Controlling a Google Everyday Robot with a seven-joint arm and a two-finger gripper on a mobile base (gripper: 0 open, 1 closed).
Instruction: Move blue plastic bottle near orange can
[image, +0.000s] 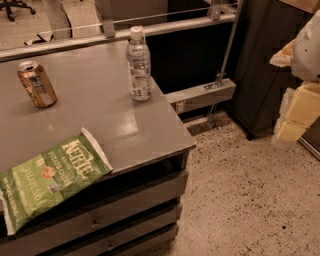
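The blue plastic bottle (139, 64), clear with a white cap and a bluish-white label, stands upright near the right edge of the grey table (100, 95). The orange can (37, 84) stands upright at the left of the table, well apart from the bottle. My gripper (296, 116), pale yellow under a white arm, hangs at the far right of the view above the floor. It is off the table, far to the right of the bottle, and holds nothing that shows.
A green Kettle chip bag (47, 177) lies at the table's front left, hanging over the front edge. A metal rail (150, 27) runs behind the table. Dark cabinets (265, 65) stand at the right, speckled floor (245, 195) below.
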